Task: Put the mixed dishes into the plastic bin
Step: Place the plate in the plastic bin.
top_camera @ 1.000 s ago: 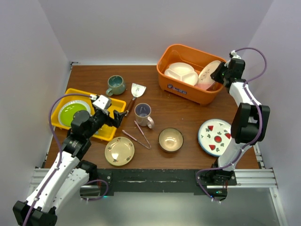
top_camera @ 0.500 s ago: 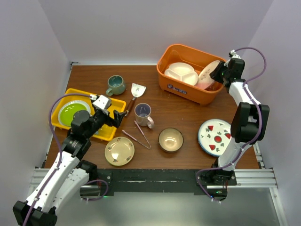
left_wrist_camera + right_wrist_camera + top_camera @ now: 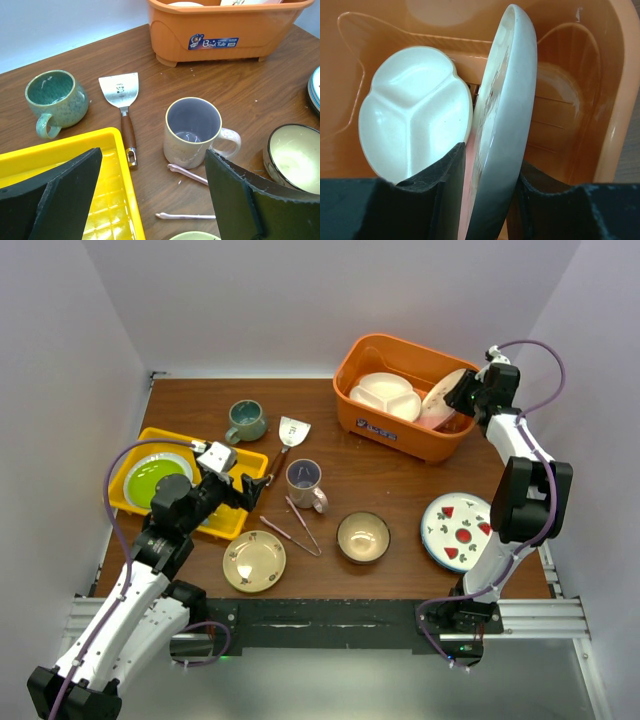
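The orange plastic bin (image 3: 350,360) stands at the back right with a white divided plate (image 3: 385,395) lying in it. A pink floral plate (image 3: 443,397) stands on edge inside the bin, against its right end. My right gripper (image 3: 462,398) has one finger on each side of this plate (image 3: 507,125), both close against it. My left gripper (image 3: 262,483) hangs open over the yellow tray's corner, and the lavender mug (image 3: 192,132) is ahead of it. A teal mug (image 3: 244,421), bronze bowl (image 3: 363,536), strawberry plate (image 3: 459,531) and cream plate (image 3: 254,560) sit on the table.
A lime-green plate (image 3: 152,478) lies in the yellow tray (image 3: 225,525) at the left. A metal spatula (image 3: 290,435) and thin pink tongs (image 3: 295,525) lie near the lavender mug. Purple walls close in the table on three sides.
My right wrist has edged slightly left at the bin, with the floral plate still on edge. The left arm and the other dishes have not moved.
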{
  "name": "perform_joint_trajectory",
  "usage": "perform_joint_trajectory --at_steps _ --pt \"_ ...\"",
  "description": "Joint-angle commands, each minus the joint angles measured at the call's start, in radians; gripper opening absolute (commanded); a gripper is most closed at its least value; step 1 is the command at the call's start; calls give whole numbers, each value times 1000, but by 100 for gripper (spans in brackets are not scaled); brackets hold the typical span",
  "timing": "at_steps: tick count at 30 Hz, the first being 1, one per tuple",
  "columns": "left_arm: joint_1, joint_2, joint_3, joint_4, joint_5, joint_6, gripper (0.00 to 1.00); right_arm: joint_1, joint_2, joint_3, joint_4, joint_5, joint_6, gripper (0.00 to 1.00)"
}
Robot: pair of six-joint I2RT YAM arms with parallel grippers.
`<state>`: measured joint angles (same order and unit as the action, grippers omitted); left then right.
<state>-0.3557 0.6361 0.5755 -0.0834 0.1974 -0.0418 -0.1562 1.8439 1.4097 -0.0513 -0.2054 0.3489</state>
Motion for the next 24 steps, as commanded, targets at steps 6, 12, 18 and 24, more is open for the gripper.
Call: perform_joint_trajectory --at_steps 6,12,18,24 --pt "0 -3 -5 45 1 -1 89 -3 6 28 -1 -12 -39 40" --pt "0 4 -5 47 5 0 89 -5 6 26 -4 -17 -54 42" --pt "0 5 -3 47 5 0 89 -3 18 34 -10 -25 -65 43" --pt "0 5 -5 47 5 0 89 -5 26 54 -36 -17 -100 51"
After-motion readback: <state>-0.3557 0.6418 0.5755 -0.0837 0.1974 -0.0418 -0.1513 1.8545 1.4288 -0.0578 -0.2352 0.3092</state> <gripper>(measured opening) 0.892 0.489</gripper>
